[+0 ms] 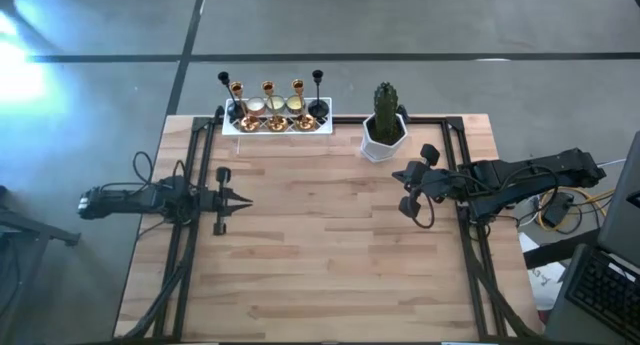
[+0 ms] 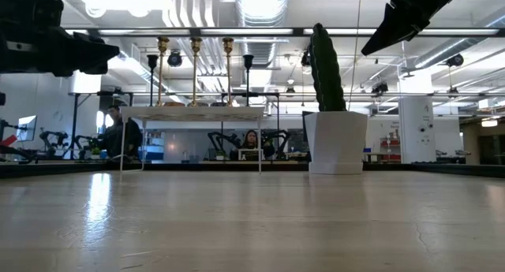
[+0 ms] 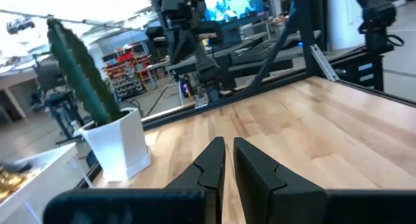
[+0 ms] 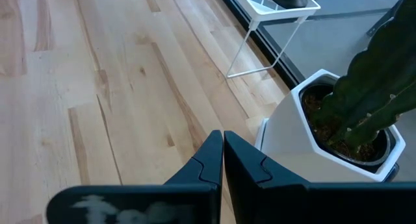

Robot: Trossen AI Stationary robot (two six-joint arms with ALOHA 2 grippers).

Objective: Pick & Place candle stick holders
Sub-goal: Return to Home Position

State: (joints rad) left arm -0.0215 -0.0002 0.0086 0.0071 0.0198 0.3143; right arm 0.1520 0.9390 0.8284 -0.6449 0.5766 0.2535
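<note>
Left end effector (image 3: 229,143): fingers nearly together, holding nothing, over the surface's (image 1: 320,255) left side.
Right end effector (image 4: 222,134): fingers pressed together, empty, just beside the cactus pot (image 4: 292,143).

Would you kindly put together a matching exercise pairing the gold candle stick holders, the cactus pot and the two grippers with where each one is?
Things:
1. gold candle stick holders
2. cactus pot
3. left gripper
4. right gripper

Places:
A. standing on the table, right of the white tray
B. shut and empty, over the table's left side
C. on the white tray at the table's far edge
D. shut and empty, close to the cactus pot on the right side

Pairs: 1-C, 2-A, 3-B, 4-D
</note>
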